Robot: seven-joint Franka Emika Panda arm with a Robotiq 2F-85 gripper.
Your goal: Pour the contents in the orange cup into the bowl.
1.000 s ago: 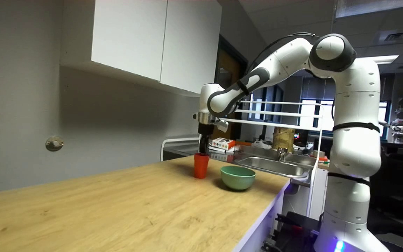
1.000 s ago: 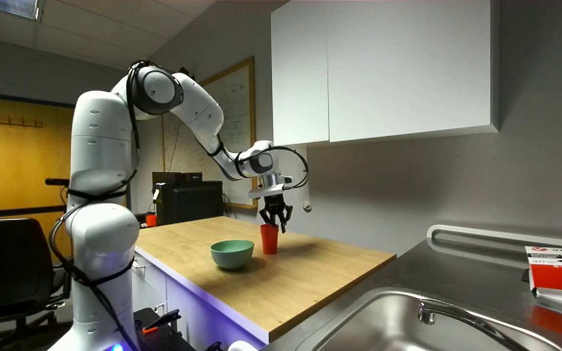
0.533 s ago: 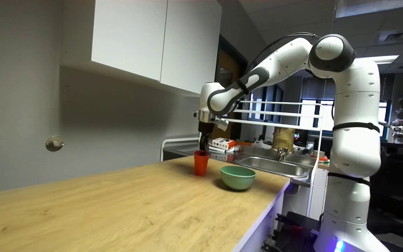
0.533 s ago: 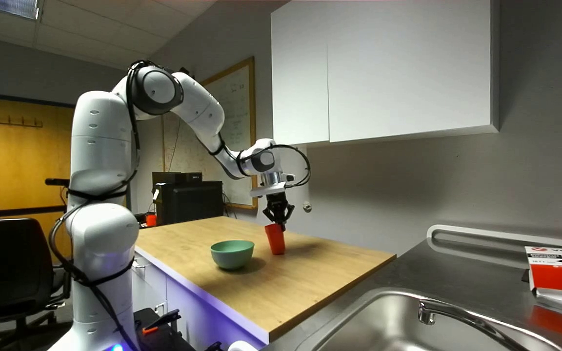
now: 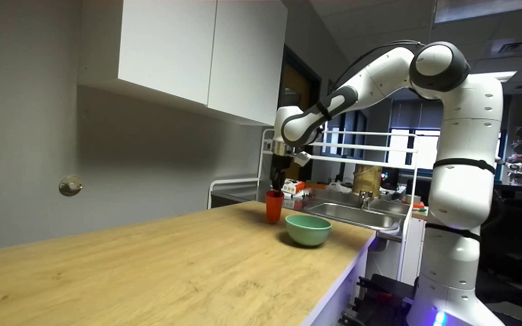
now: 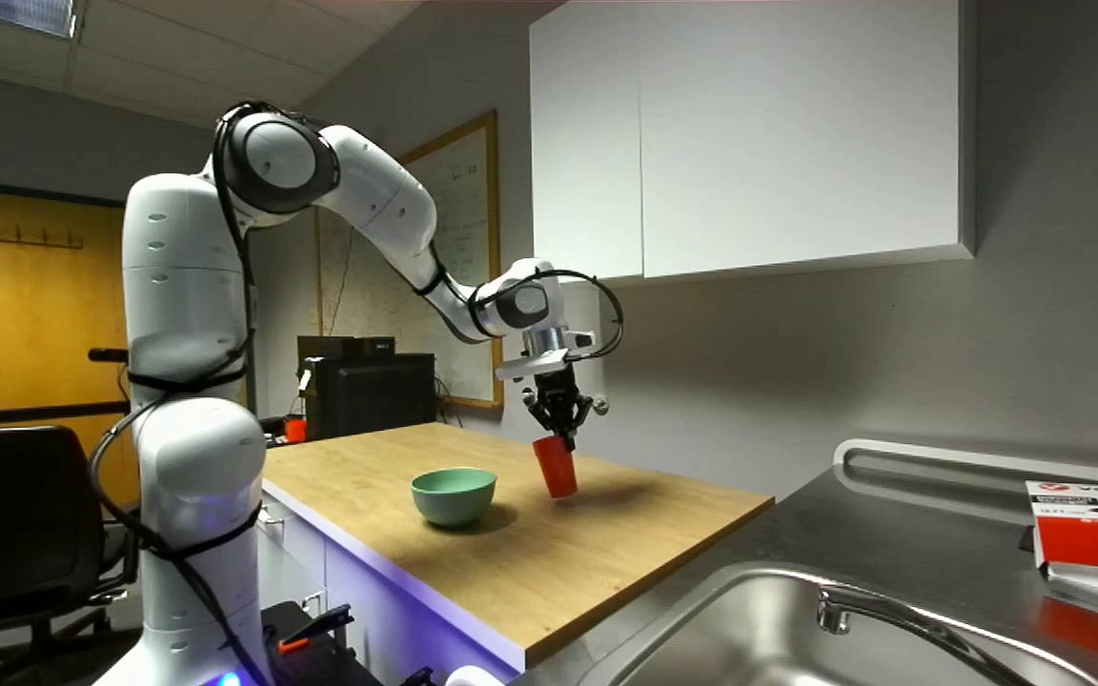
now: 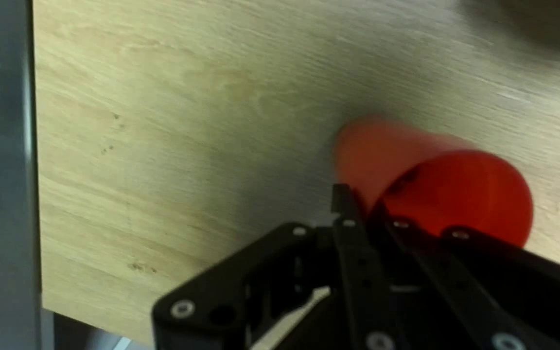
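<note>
The orange cup hangs from my gripper, a little above the wooden counter. In an exterior view the cup is tilted, its rim leaning toward the bowl's side. My gripper is shut on the cup's wall at the rim. In the wrist view my gripper has one finger outside the cup and one inside. The inside shows red; its lower part is hidden, and I cannot tell what it holds. The teal-green bowl stands upright on the counter beside the cup, apart from it. It also shows here.
The wooden counter runs along the wall. A sink and dark worktop adjoin its end. White wall cabinets hang above. A white rack stands by the sink. A red and white box lies on the worktop.
The fingers, apart at the cup's rim a second ago, have shut on its wall. The cup has tilted, risen off the counter and moved toward the counter's sink end. The bowl has not moved.
</note>
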